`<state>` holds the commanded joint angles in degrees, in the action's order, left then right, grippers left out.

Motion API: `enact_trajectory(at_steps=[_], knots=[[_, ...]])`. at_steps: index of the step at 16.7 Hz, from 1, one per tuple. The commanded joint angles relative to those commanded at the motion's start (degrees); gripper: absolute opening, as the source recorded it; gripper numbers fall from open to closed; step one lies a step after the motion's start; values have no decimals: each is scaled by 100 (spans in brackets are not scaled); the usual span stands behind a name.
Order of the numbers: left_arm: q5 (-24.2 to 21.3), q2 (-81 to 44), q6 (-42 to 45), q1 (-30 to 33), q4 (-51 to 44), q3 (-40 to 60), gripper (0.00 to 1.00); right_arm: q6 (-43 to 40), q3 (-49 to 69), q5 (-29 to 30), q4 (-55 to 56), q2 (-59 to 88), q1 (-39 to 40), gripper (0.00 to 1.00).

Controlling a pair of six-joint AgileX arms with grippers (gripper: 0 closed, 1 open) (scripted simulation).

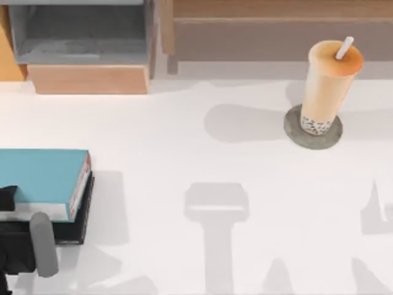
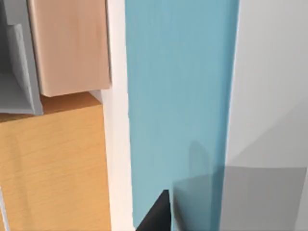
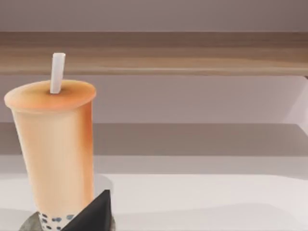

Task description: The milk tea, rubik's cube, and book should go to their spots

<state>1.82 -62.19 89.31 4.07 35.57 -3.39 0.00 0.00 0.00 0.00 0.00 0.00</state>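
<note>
At the table's (image 1: 202,153) left edge in the top view, the left arm (image 1: 37,246) lies low at the near corner, reaching in over the book (image 1: 43,175); whether its gripper is open or closed cannot be told. The book lies flat, teal cover up, white page edges and red-marked spine facing right, resting squarely on the black slab (image 1: 77,230), whose dark edge peeks out under its right and near sides. In the left wrist view the teal cover (image 2: 178,96) runs lengthwise below the camera, with a dark fingertip (image 2: 156,214) over its near end. Behind the book stands a grey open box (image 1: 80,31) with a wooden front. Further right, along the back, runs a long wooden shelf (image 1: 276,24). At the far right the milk tea (image 1: 328,83) stands upright on the grey disc (image 1: 298,132), straw up. The right wrist view faces the cup (image 3: 53,154) from nearby, a dark fingertip (image 3: 94,211) in front of its base; that gripper's state cannot be told.
</note>
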Motion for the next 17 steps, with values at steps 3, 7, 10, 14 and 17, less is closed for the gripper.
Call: enact_trajectory(at_steps=[3,7,10,14,17], knots=[[0,0,0,0,0,0,38,0,0,0,0,0,0,100],[0,0,0,0,0,0,68,0,0,0,0,0,0,100],[0,0,0,0,0,0,90,0,0,0,0,0,0,100],[0,0,0,0,0,0,100,0,0,0,0,0,0,100],[0,0,0,0,0,0,100,0,0,0,0,0,0,100]])
